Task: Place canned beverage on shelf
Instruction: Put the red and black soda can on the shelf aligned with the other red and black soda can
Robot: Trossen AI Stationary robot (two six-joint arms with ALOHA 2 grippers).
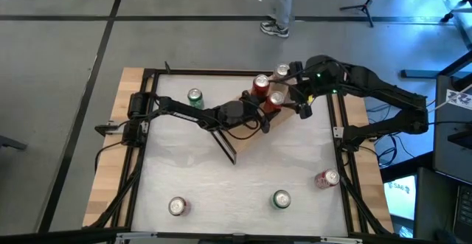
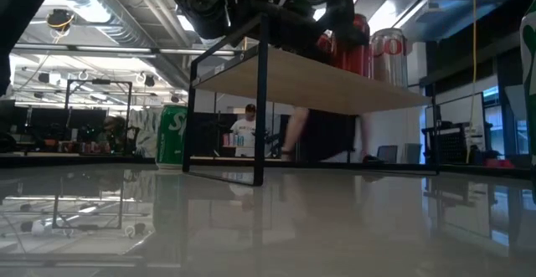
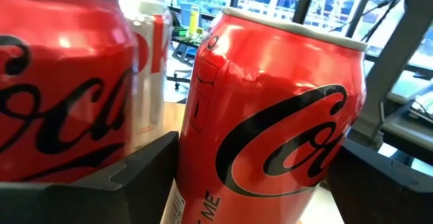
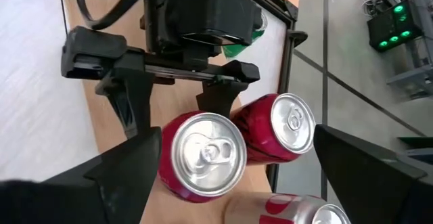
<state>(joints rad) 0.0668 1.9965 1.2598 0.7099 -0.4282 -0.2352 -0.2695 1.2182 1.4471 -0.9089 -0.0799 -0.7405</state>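
The left arm is stretched from the table's left edge across toward the far middle, and its gripper (image 1: 267,113) is set over the table's far centre, with the 2 dark fingers (image 4: 220,102) closed on a red can. The right arm is bent in from the right side, its wrist turned downward. The right gripper (image 1: 289,89) is held just beside the left one, its 2 fingers (image 4: 125,166) opened wide.
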